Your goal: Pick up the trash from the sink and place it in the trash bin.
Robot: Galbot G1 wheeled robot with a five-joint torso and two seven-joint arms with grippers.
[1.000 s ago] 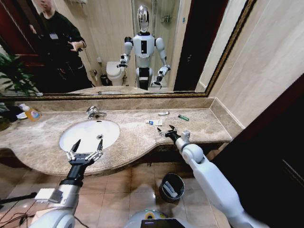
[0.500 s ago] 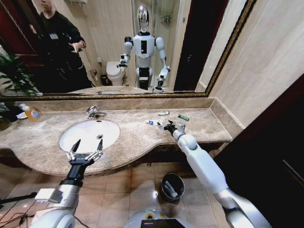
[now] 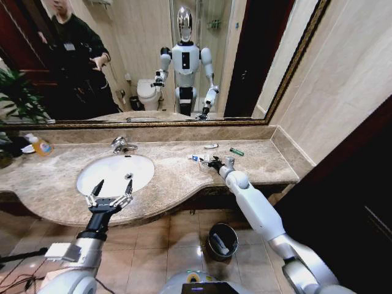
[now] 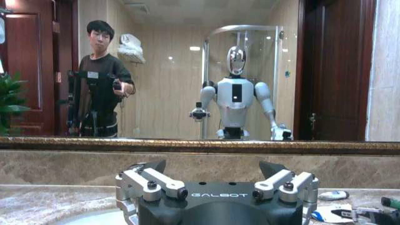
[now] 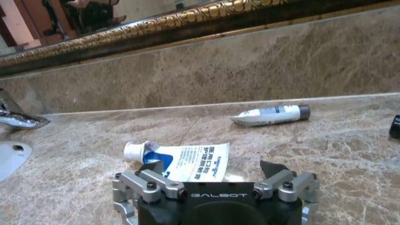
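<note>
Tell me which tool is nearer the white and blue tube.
Right. The right tool sits just beside the white and blue tube; the left tool hovers over the sink's front edge.

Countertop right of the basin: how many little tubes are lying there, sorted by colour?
White tube with blue print: 1
White tube with dark cap: 1
Green tube: 1
Total: 3

In the right wrist view, the right pincer (image 5: 218, 172) hides the near edge of the flattened white tube with blue print (image 5: 181, 161). The small black thing (image 5: 395, 127) on the marble counter (image 5: 350, 140) is cut off by the edge.
</note>
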